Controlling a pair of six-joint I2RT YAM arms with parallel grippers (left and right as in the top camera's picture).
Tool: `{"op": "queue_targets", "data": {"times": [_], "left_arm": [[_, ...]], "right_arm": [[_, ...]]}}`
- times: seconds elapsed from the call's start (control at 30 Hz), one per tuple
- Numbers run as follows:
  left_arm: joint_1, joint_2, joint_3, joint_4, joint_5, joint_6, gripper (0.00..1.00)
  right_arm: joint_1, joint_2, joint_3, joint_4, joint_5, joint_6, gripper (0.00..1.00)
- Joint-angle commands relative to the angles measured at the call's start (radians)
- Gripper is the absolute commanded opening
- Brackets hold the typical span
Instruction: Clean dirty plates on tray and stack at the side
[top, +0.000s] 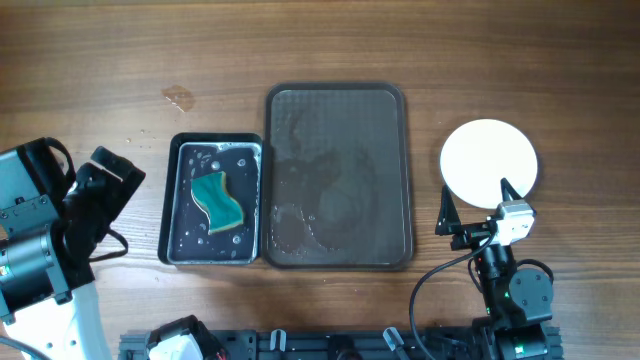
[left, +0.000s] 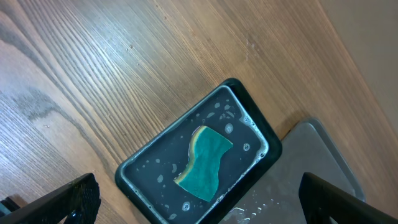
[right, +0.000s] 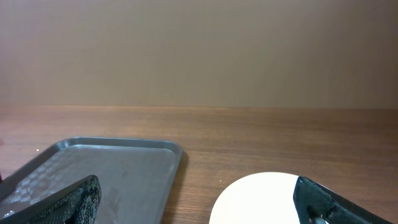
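Plates (top: 489, 163) perhaps stacked, count unclear; tray (right: 115, 167) cut off.

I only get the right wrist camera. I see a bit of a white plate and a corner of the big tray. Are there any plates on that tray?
Observer: No. From overhead the big dark tray has no plates on it, only wet streaks.
Operator: Is there a sponge anywhere?
Observer: Yes. A green sponge lies in a small black tray right beside the big tray's left edge.
Operator: Is the other arm holding something?
Observer: No. The left pincer is open and empty, off to the left of the black tray.
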Motion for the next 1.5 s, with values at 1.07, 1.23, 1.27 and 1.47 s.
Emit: {"op": "queue_targets", "data": {"times": [1.07,1.23,1.27,1.47], "left_arm": [[-0.386,-0.636,-0.713,0.819,-0.072,0.066,1.00],[-0.386,-0.837,-0.915,0.914,-0.065,0.065,1.00],[-0.386,-0.868,-0.941,0.918,-0.065,0.066,1.00],[-0.386,-1.012,-1.109,0.984,-0.056,0.064,1.00]], "right_arm": [[-0.005,-0.016,-0.001,0.005,0.017,-0.012,1.00],[-0.005,-0.016,-0.001,0.005,0.017,-0.012,1.00],[-0.005,-0.016,-0.001,0.005,0.017,-0.012,1.00],[-0.005,-0.016,-0.001,0.005,0.017,-0.011,1.00]]}}
